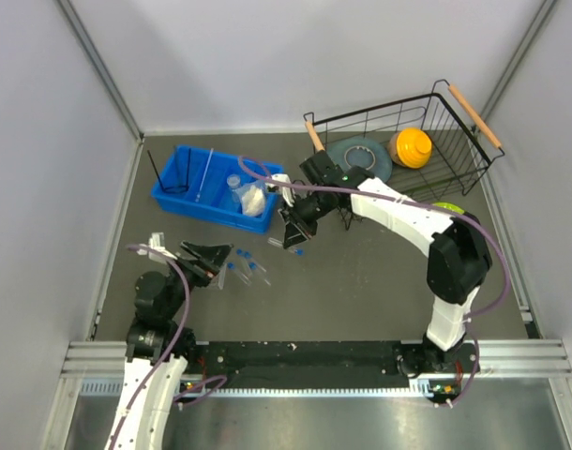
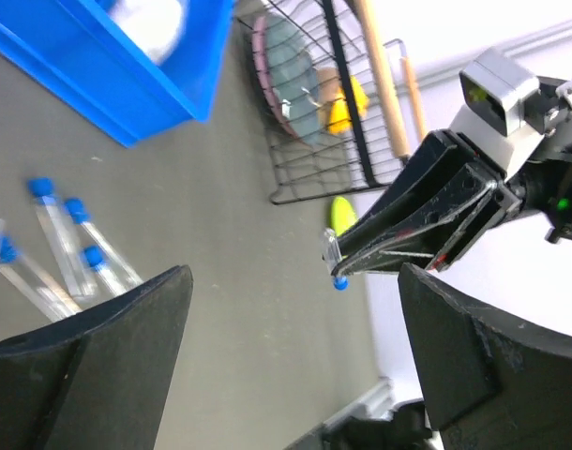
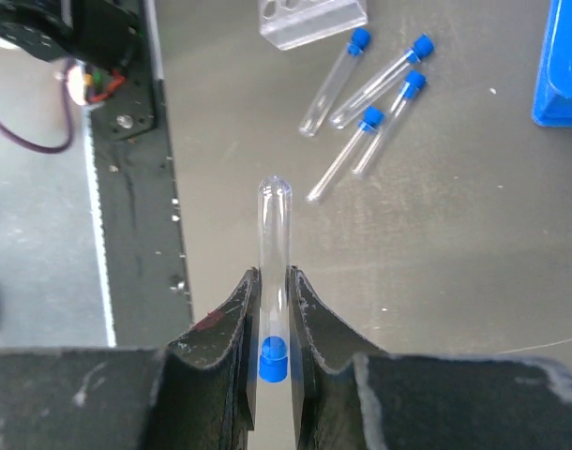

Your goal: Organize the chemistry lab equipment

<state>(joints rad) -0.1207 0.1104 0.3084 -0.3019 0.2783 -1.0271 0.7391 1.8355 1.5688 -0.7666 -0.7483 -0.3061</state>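
Note:
My right gripper (image 1: 292, 236) (image 3: 273, 277) is shut on a clear blue-capped test tube (image 3: 274, 220), held above the table. That gripper and the tube's cap (image 2: 339, 281) also show in the left wrist view. Several more test tubes (image 1: 246, 268) (image 3: 366, 89) (image 2: 70, 248) lie loose on the table. The clear tube rack (image 3: 310, 19) stands just beyond them; in the top view my left gripper hides most of it. My left gripper (image 1: 211, 260) (image 2: 291, 277) is open and empty, raised near the tubes. The ring stand (image 1: 164, 173), glass rod (image 1: 206, 173), cup (image 1: 234, 182) and white packet (image 1: 253, 199) lie in the blue bin (image 1: 171, 200).
A black wire basket (image 1: 455, 169) at the back right holds a grey dish (image 1: 359, 155) and an orange dish (image 1: 411, 147). A green dish (image 1: 447, 207) shows behind my right arm. Grey walls close the left, back and right; a black rail (image 3: 127, 234) runs along the front.

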